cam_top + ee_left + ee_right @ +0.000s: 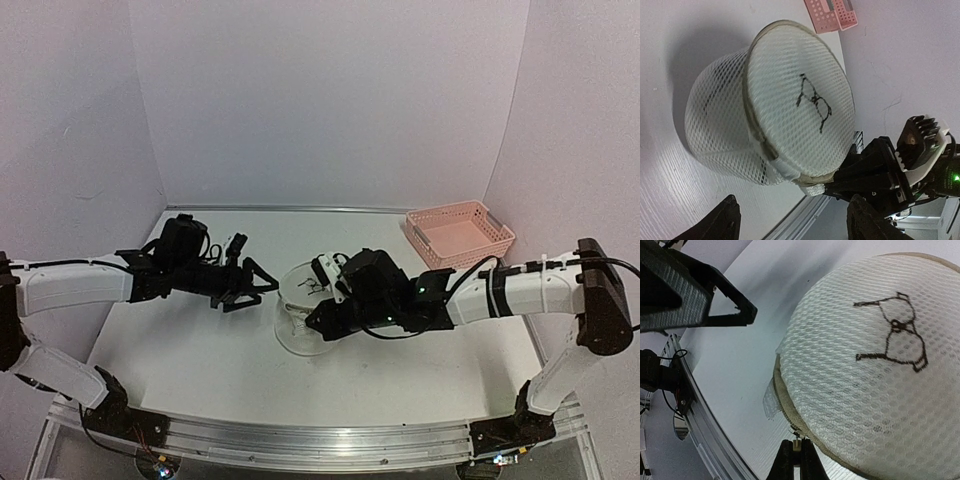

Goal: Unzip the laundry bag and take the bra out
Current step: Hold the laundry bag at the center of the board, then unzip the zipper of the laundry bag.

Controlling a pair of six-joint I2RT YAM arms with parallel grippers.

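The laundry bag (297, 312), a round white mesh pouch with a black bra drawing, sits tilted on the table between my arms. It also shows in the left wrist view (790, 100) and in the right wrist view (865, 365). My right gripper (796, 459) is shut on the small zipper pull (797, 442) at the bag's tan rim; it also shows in the top view (312, 322). My left gripper (255, 290) is open and empty just left of the bag, not touching it; its fingers (725, 222) frame the bag. The bra is hidden.
A pink lattice basket (460, 232) stands at the back right of the table, also seen in the left wrist view (832, 12). The table's metal front rail (695, 410) runs along the near edge. White walls close in the back and sides.
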